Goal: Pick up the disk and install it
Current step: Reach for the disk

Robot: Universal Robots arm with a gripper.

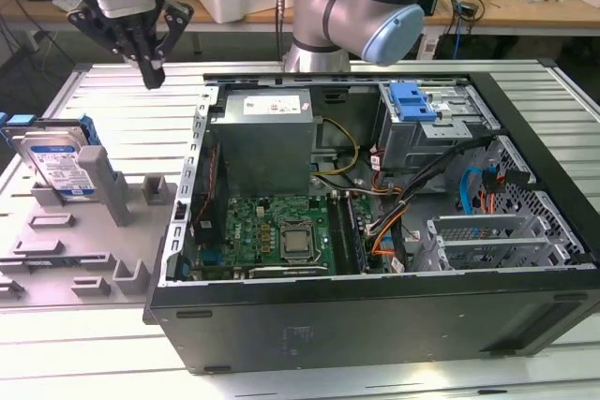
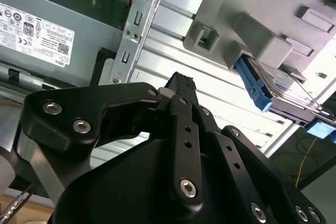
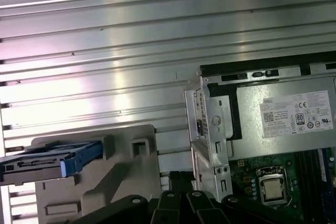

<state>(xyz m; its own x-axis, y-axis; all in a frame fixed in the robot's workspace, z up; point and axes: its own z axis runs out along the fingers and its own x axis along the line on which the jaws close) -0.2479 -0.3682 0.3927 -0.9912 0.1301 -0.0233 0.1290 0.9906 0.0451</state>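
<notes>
The disk (image 1: 54, 164) stands on edge in a grey holder (image 1: 98, 185) at the exterior view's left, its white-and-blue label facing out and a blue frame along its edges. In the second wrist view the disk (image 2: 281, 86) sticks out of the holder, and in the first wrist view the disk (image 3: 50, 161) shows edge-on. My gripper (image 1: 152, 74) hangs above the ribbed table, behind and to the right of the disk and well apart from it. Its black fingers (image 2: 181, 90) are pressed together, shut on nothing. The fingers' tips (image 3: 178, 179) point at the table between holder and case.
An open black computer case (image 1: 375, 325) lies to the exterior view's right of the holder. Inside it are a grey metal box with a white sticker (image 1: 267, 128), a motherboard (image 1: 281, 236), cables and a drive cage with a blue latch (image 1: 412, 100). Desks with clutter stand behind.
</notes>
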